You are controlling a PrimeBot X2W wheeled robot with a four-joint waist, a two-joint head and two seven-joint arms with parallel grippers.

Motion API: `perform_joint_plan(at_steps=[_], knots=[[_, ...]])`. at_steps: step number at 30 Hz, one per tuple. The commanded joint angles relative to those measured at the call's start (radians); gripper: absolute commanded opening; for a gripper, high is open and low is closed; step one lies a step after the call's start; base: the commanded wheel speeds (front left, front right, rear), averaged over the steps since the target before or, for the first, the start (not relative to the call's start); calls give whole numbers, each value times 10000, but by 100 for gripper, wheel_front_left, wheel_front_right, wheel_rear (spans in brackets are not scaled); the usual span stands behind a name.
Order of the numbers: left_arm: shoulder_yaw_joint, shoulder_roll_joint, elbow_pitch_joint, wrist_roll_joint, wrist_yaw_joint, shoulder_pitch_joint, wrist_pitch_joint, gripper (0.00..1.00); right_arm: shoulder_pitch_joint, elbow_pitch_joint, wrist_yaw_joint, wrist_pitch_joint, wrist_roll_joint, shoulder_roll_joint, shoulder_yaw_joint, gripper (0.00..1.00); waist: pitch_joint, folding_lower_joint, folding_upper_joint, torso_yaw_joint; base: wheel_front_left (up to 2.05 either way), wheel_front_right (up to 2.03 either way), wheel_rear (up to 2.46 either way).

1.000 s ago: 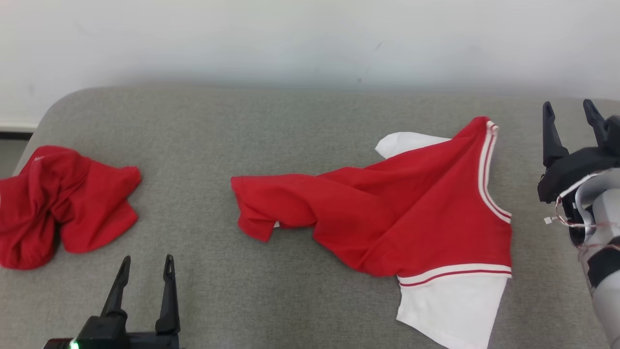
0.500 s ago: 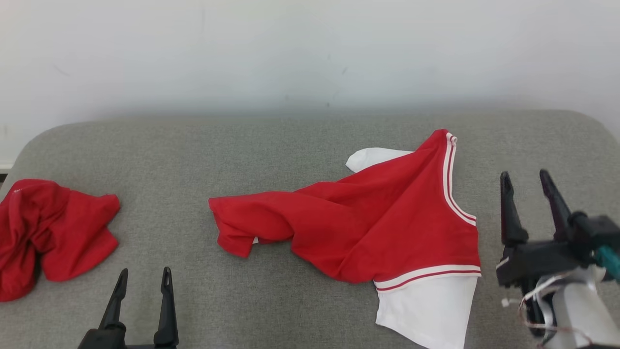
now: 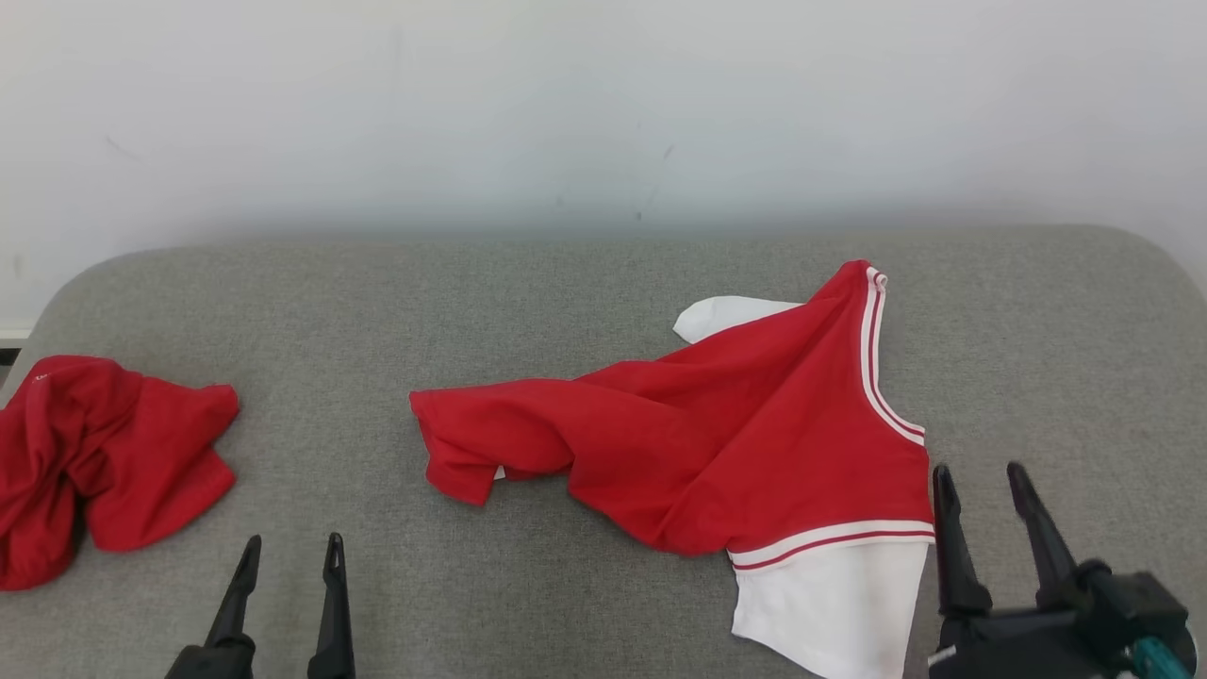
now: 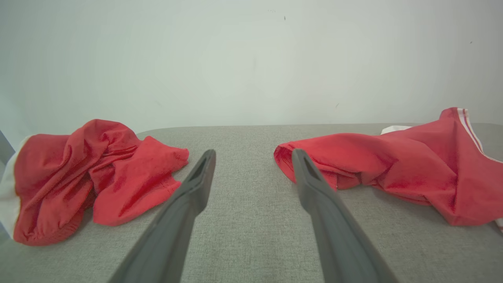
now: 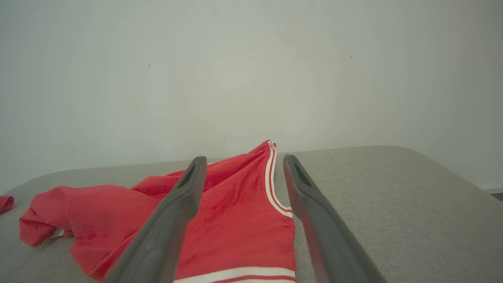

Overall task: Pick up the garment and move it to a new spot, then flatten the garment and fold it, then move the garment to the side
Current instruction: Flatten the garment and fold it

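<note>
there, one striped garment [image 3: 754,443], one crumpled garment [image 3: 113,462]; left end effector [image 3: 293,539] and right end effector [image 3: 978,469] both agape.

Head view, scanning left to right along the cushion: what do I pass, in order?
Crumpled red garment → left tool → red-and-white shirt → right tool.

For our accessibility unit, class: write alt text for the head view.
A rumpled red-and-white garment lies on a grey cushion, right of centre; another red garment is bunched at far left. Below, the left gripper and right gripper hold their fingers open, empty.
</note>
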Motion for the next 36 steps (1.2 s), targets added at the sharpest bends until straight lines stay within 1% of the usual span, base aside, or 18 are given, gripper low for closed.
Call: perform_joint_plan(at_steps=[1,6,14,21,25,30,35,36], knots=[[-44,-14,88,-38,-44,41,-33,100,389,-101,-23,-3,-18,188,-54,100,-24,1,0,-2,0,0,0],[-290,-5,248,-8,-127,-115,-33,100,741,-133,-23,-1,-90,474,51,100,9,1,0,-161,0,0,0],[-587,386,912,-205,-217,-1287,-33,100,412,-92,-23,-2,-101,624,348,100,353,1,0,-768,0,0,0],[-617,820,2204,-655,-225,-2704,-35,100,15,-88,-23,-2,-148,678,482,100,1044,1,0,-1489,0,0,0],[-818,1113,3076,-936,-231,-3322,-33,100,-177,-77,-23,-2,-160,701,450,100,1407,1,0,-1853,0,0,0],[-1062,1294,4119,-1380,-220,-3867,-33,100,-307,-87,-23,-2,-141,726,391,100,1658,1,0,-2080,0,0,0],[-1304,1259,4757,-1814,-221,-4116,-33,100,-366,-124,-23,-2,-158,742,358,100,1717,1,0,-2152,0,0,0],[-1331,1292,4820,-1879,-221,-4162,-33,60,-384,-143,-23,-2,-171,747,361,100,1723,1,0,-2150,0,0,0]])
